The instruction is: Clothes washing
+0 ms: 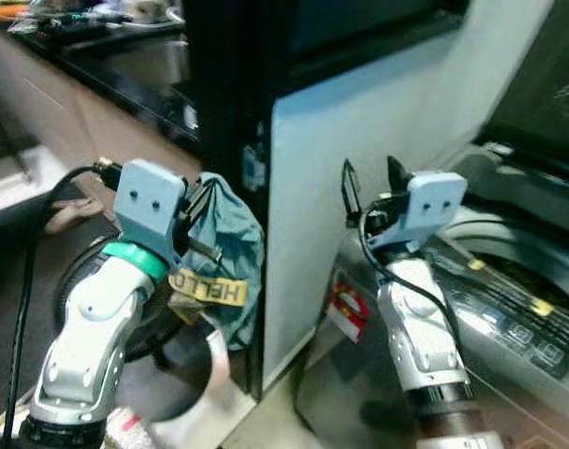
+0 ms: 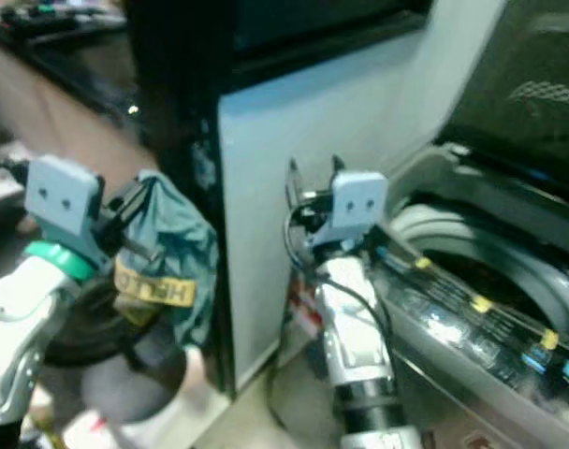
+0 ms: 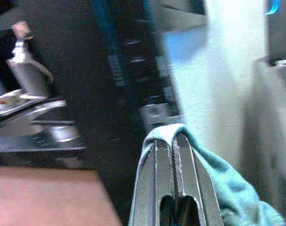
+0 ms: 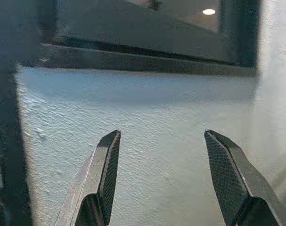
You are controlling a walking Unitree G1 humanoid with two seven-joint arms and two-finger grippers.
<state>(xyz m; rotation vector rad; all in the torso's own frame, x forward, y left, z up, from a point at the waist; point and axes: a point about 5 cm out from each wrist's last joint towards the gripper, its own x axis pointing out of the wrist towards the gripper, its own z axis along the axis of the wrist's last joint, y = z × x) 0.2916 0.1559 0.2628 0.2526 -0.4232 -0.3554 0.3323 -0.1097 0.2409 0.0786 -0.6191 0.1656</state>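
left gripper (image 1: 198, 217) fingers clamped on teal garment (image 1: 230, 271) | right gripper (image 1: 372, 182) fingers spread, empty

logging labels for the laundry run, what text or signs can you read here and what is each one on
"HELLO", upside down, on a yellow band across the teal cloth gripped by the left gripper.
Red and white sticker on the washing machine front: too blurred to read.
Button markings on the machine's control panel: too small to read.
Right gripper: open, no text.
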